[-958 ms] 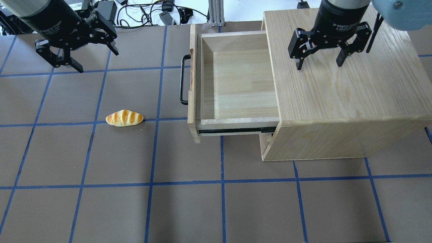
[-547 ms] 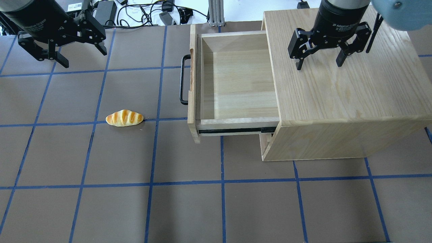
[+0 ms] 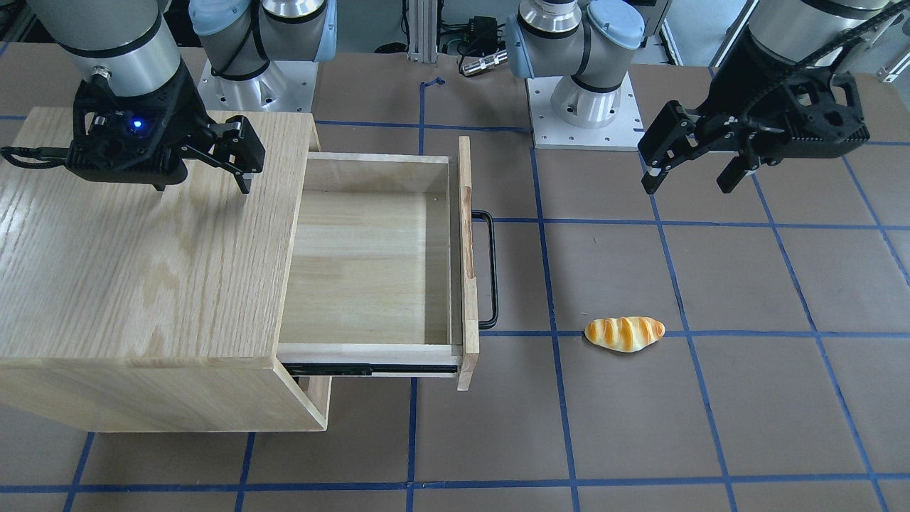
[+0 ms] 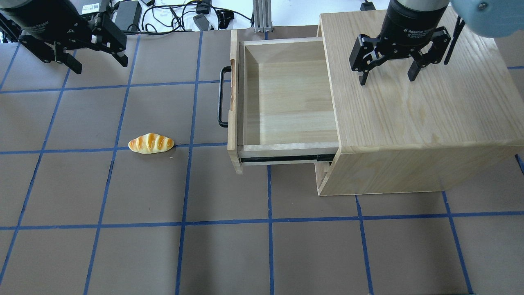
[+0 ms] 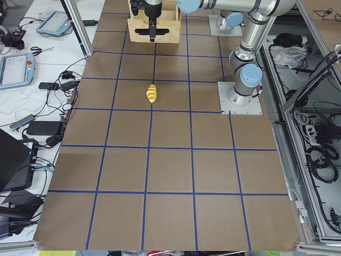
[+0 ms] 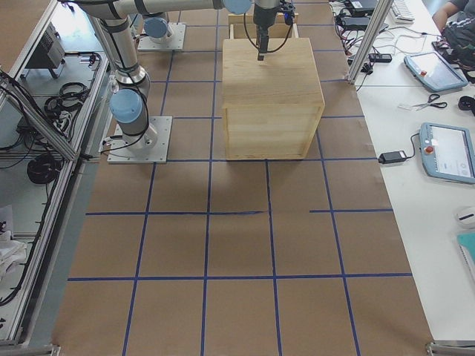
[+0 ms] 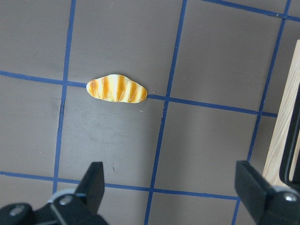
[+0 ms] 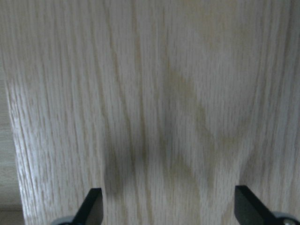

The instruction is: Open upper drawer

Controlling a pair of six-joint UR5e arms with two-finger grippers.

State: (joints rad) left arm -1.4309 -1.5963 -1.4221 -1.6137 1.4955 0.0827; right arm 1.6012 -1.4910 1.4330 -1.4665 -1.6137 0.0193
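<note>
The upper drawer (image 4: 286,98) of light oak stands pulled far out of the cabinet (image 4: 421,106), its pale interior empty and its black bar handle (image 4: 222,96) facing left. It also shows in the front view (image 3: 370,256). My left gripper (image 4: 100,65) is open and empty, high over the table's far left, well away from the handle; it also shows in the front view (image 3: 686,186). My right gripper (image 4: 387,80) is open and empty just above the cabinet top, and the right wrist view (image 8: 168,206) shows only oak grain under it.
A toy bread roll (image 4: 150,143) lies on the brown mat left of the drawer, below my left gripper in the left wrist view (image 7: 116,89). Cables and power bricks (image 4: 184,16) lie beyond the table's far edge.
My left gripper has moved left and toward the table's far edge, away from the drawer. The drawer, the roll and my right gripper have not moved.
</note>
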